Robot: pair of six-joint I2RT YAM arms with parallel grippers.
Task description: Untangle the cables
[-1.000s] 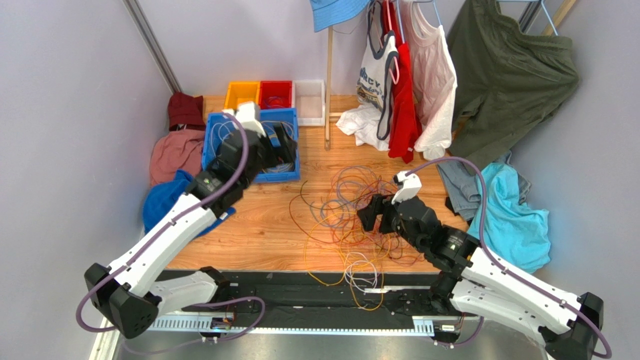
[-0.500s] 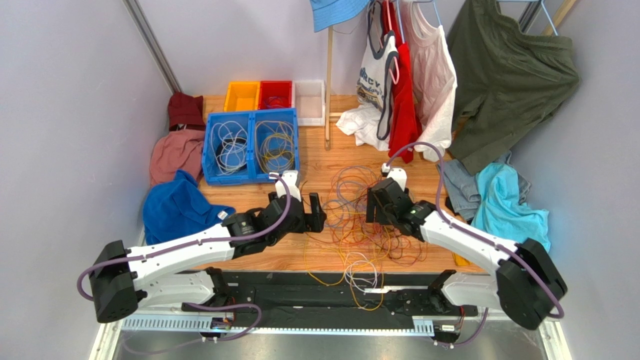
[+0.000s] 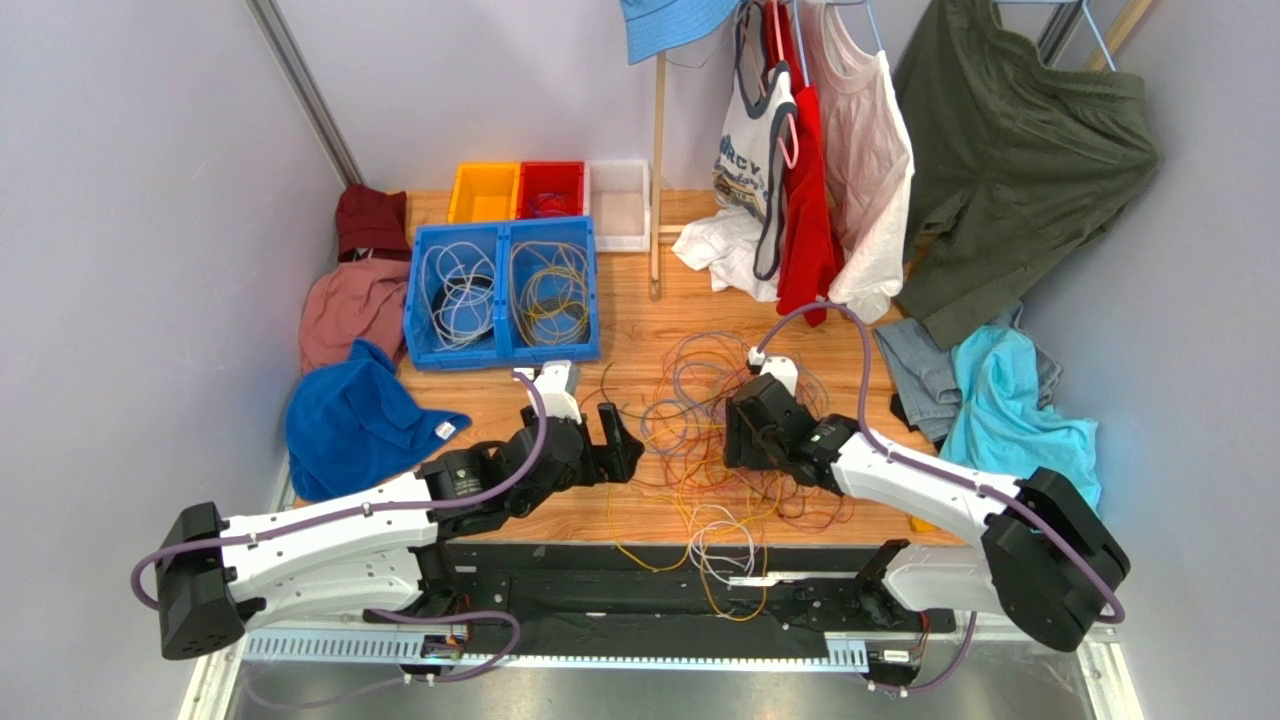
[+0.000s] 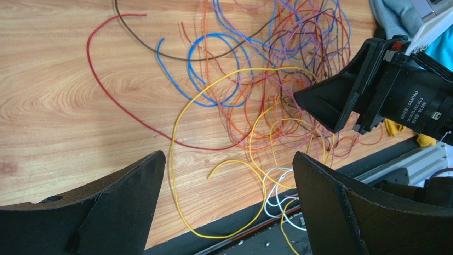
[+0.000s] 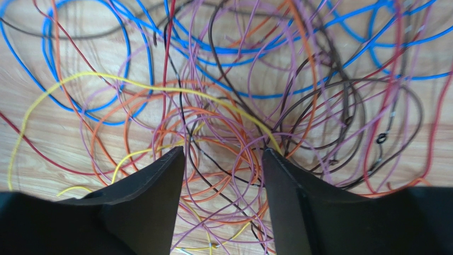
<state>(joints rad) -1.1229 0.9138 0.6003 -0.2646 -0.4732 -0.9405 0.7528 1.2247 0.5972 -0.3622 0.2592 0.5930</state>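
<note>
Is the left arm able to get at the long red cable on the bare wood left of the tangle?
Probably yes. The red cable loops alone on the bare table, just ahead of the open left gripper. The right gripper hangs over the tangle, off to the side.

I see pale grey walls [image 3: 135, 180] closing in my wooden table [image 3: 624, 323], hanging clothes [image 3: 842, 135] at back right, even light.

A wooden table [image 3: 624, 308] carries a loose tangle of coloured cables [image 3: 706, 420] at its centre, a blue two-compartment crate [image 3: 502, 228] and orange [image 3: 484, 168], red [image 3: 552, 167] and white [image 3: 619, 165] bins behind, with crumpled clothing [image 3: 353, 420] along both sides.
</note>
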